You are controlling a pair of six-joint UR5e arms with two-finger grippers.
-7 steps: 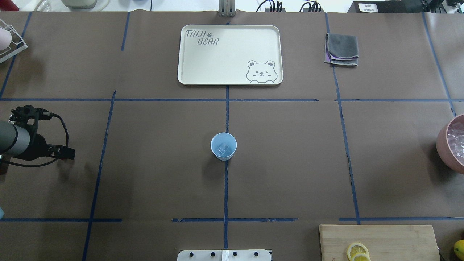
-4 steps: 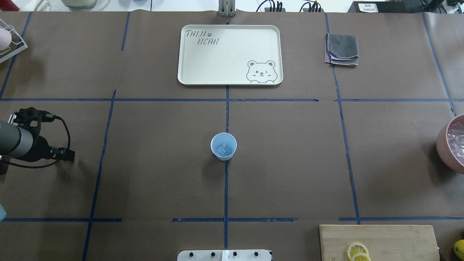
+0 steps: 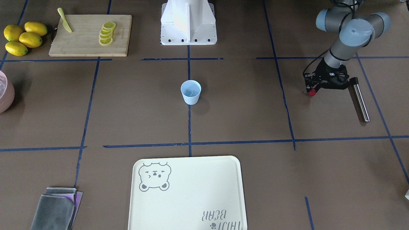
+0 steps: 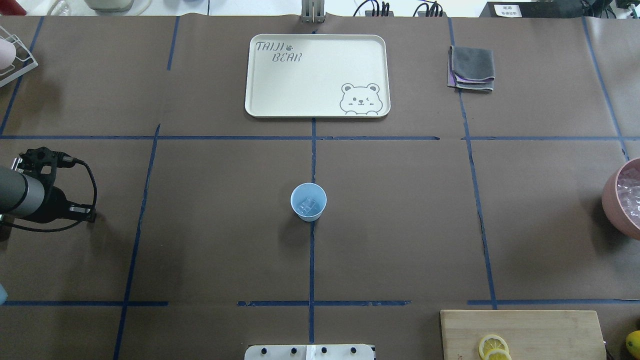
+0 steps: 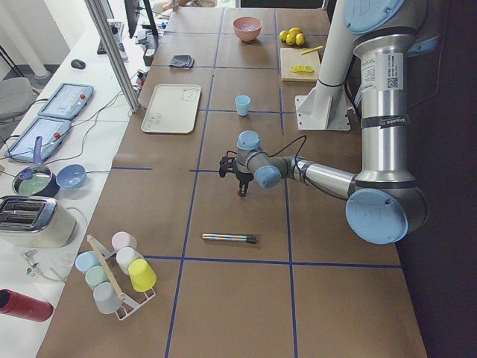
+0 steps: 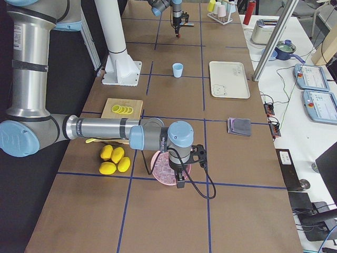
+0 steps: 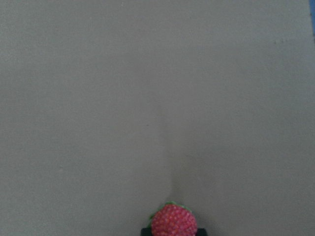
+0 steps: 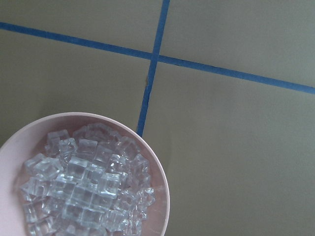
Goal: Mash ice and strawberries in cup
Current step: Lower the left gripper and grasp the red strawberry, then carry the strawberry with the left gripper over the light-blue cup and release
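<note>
Cup [image 4: 308, 201] stands upright mid-counter on the centre tape line, well apart from both arms. Ice [image 4: 307, 205] is in it, faint, looks like a few pale chunks at the bottom; no berry inside. Strawberry [image 3: 312, 93] is off at the robot's left side, pinched at the tip of the left fingers [image 3: 310, 89], which are closed narrow on it and point down, low over the counter [image 4: 400, 225]. Left wrist view shows just the red berry end over bare paper. Probably held that way for carrying across to the cup. Metal rod [image 3: 360, 100] lies flat just beside that arm, likely the mashing tool, not gripped. Right fingers [image 6: 180, 181] hang over the pink bowl [image 8: 160, 182] of ice cubes at the robot's right end. Only the side view catches them, so wide or narrow cannot be told. Judged stage: ice in, berry not yet dropped in, mashing not begun. Cutting board [image 3: 91, 35] with lemon slices, tray [image 4: 280, 100] and cloth [image 4: 472, 67] sit out of the way.
</note>
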